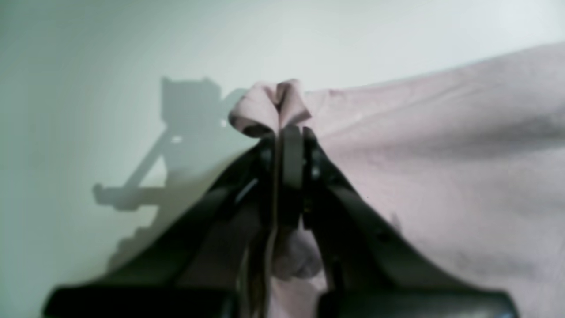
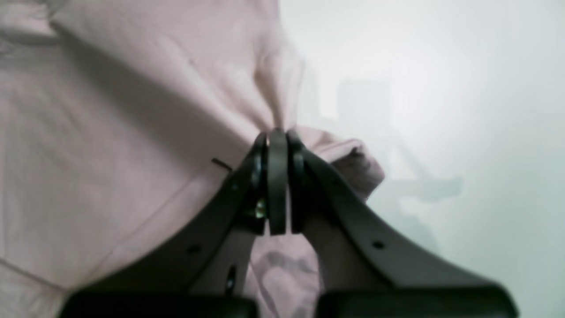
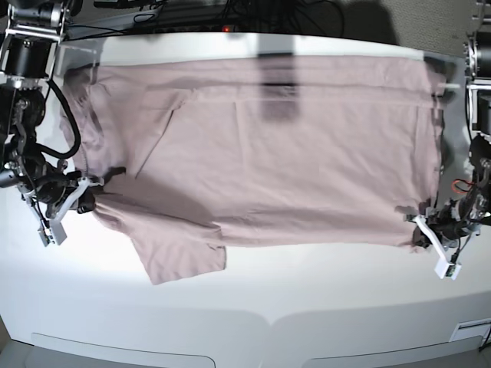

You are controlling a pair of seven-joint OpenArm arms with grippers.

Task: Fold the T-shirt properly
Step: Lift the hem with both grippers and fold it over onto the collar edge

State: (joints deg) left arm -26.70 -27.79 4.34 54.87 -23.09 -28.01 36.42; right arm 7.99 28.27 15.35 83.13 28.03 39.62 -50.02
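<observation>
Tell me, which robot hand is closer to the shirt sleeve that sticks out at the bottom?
Right. The right gripper pinches the T-shirt right beside that sleeve; the left gripper grips the far opposite corner.

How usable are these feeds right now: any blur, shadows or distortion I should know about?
Left wrist view: soft focus; left hand casts a hard shadow on the table. Right wrist view: equally blurry, T-shirt detail smeared around the right hand. Base view: sharper, table edges bowed, a dark shadow on the shirt's far edge.
</observation>
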